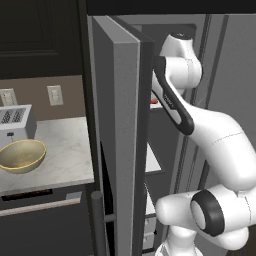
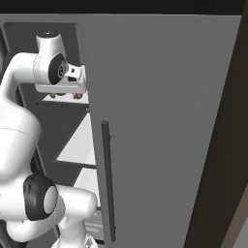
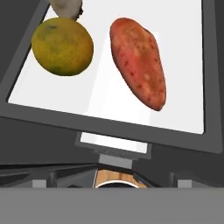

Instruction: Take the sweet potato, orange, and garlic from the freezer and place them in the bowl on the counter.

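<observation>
On a white freezer shelf (image 3: pixel 183 65) lie the reddish sweet potato (image 3: pixel 140 61), the yellow-olive orange (image 3: pixel 62 46) to its left, and a pale garlic (image 3: pixel 65 8) cut off by the top edge. My hand (image 2: pixel 72 80) hangs inside the freezer just above that shelf and looks down on them; its fingertips are hidden, and nothing is held. A sliver of the sweet potato (image 1: pixel 154 100) peeks past the open freezer door (image 1: pixel 115 140). The pale yellow-tan bowl (image 1: pixel 21 155) sits on the marbled counter (image 1: pixel 65 150), left of the door.
A silver toaster (image 1: pixel 15 120) stands behind the bowl. The open freezer door separates the arm from the counter. The shut right fridge door (image 2: pixel 164 121) with its long handle (image 2: pixel 107 179) is close on the right. Lower white shelves (image 2: pixel 80 145) lie under the hand.
</observation>
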Tool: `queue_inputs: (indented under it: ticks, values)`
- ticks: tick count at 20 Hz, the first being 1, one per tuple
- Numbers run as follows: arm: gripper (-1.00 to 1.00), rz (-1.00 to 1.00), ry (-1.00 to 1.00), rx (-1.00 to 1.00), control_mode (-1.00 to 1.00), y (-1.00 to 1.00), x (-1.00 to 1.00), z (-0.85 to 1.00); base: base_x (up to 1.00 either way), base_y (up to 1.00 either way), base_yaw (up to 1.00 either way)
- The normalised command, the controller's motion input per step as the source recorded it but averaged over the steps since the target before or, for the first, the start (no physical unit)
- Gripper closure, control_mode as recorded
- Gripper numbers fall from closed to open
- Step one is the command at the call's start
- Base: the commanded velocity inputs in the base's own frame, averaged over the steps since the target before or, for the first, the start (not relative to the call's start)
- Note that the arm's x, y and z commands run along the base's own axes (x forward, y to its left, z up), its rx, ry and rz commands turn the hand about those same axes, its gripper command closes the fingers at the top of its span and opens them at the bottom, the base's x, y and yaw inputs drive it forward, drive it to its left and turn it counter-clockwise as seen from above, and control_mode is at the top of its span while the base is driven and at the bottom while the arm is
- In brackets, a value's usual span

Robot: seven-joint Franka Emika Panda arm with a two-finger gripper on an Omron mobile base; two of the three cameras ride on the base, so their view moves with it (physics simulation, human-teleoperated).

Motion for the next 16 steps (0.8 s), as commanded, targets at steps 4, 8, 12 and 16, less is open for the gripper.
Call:
queue_inputs:
  ticks: [4, 8, 12, 16]
  values:
    - [-1.00, 0.00, -0.07, 0.00, -1.00, 0.06, 0.26, 0.00, 0.00, 0.00, 0.00]
    - [-1.00, 0.00, -0.16, 0.00, -1.00, 0.06, 0.25, 0.00, 0.00, 0.00, 0.00]
    - [-1.00, 0.00, -0.13, 0.00, -1.00, 0.00, 0.31, 0.00, 0.00, 0.00, 0.00]
    - [-1.00, 0.00, -0.02, 0.00, -1.00, 0.00, 0.34, 0.00, 0.00, 0.00, 0.00]
